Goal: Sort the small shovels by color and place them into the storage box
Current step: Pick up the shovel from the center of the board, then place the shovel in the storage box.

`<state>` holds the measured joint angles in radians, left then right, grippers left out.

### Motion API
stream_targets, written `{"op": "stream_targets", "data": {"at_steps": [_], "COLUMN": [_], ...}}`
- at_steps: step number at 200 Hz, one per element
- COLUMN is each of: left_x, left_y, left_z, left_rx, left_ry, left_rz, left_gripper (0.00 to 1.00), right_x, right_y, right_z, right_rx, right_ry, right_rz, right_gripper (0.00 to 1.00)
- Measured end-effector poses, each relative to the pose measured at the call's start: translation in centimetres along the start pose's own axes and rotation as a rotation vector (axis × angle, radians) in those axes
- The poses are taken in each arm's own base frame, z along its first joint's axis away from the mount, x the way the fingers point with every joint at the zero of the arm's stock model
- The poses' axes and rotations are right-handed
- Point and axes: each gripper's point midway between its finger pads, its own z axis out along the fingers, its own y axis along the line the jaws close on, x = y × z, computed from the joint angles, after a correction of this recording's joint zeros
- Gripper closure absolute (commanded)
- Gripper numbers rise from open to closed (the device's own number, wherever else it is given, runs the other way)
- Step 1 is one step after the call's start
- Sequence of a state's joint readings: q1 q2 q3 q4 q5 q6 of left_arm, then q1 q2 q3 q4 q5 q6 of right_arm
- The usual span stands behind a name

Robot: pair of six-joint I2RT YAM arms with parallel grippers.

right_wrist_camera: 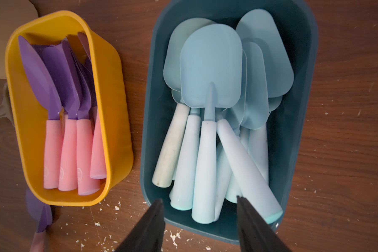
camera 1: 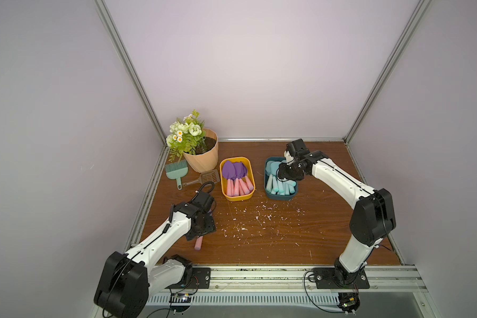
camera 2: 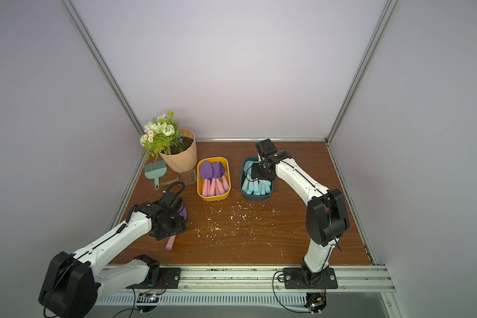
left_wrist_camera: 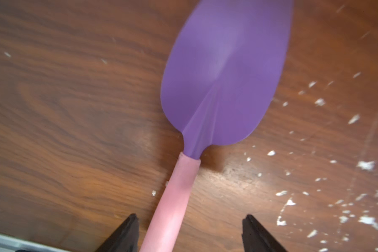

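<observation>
A small shovel [left_wrist_camera: 223,72] with a purple blade and pink handle [camera 1: 198,244] lies on the wooden table at the front left. My left gripper [left_wrist_camera: 190,218] hangs open just over that handle, one finger on each side and neither touching it. Several purple shovels [right_wrist_camera: 59,87] lie in the yellow storage box [camera 1: 238,196]. Beside it, several light blue shovels [right_wrist_camera: 210,65] fill the dark teal box [camera 1: 281,196]. My right gripper [right_wrist_camera: 199,199] is open above the handle end of the teal box, holding nothing.
A peach flower pot [camera 1: 201,158] stands at the back left, with a green hand brush [camera 1: 176,171] and a brown slotted scoop [camera 1: 207,177] next to it. White flecks [camera 1: 259,217] are scattered over the middle of the table. Metal frame rails and walls close in the sides.
</observation>
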<state>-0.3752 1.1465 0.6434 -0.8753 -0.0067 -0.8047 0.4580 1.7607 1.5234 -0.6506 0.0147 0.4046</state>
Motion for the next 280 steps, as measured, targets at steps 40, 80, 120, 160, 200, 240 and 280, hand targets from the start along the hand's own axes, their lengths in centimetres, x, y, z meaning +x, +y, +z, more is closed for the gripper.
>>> {"op": "stream_targets", "data": {"at_steps": [40, 80, 120, 160, 200, 240, 280], "left_x": [3.1, 4.4, 2.2, -3.9, -10.4, -13.7, -14.7], "left_y": [-0.5, -1.7, -3.6, -9.7, -16.5, -19.9, -18.6], "left_z": [2.7, 2.5, 1.8, -4.3, -9.6, -6.2, -2.1], "left_rx": [0.008, 0.071, 0.111, 0.256, 0.369, 0.343, 0.28], "left_ry": [0.195, 0.277, 0.209, -0.026, -0.182, -0.149, -0.07], "left_rz": [-0.001, -0.023, 0.021, 0.127, 0.235, 0.299, 0.282], "left_gripper": [0.51, 0.97, 1.0, 1.0, 1.0, 1.0, 0.94], "right_x": [-0.9, -1.1, -0.3, -1.8, -4.4, -5.1, -4.5], "right_y": [0.4, 0.4, 0.9, 1.8, 2.8, 2.8, 1.9], "right_z": [-1.7, -3.2, -2.4, -2.3, -2.9, -3.3, -2.8], "right_rx": [-0.023, -0.039, -0.075, -0.101, -0.121, -0.12, -0.091], "right_ry": [-0.044, -0.086, -0.059, -0.082, -0.13, -0.144, -0.132], "right_rz": [-0.004, -0.005, 0.007, 0.023, 0.021, 0.023, 0.021], "right_gripper": [0.44, 0.44, 0.46, 0.46, 0.46, 0.46, 0.46]}}
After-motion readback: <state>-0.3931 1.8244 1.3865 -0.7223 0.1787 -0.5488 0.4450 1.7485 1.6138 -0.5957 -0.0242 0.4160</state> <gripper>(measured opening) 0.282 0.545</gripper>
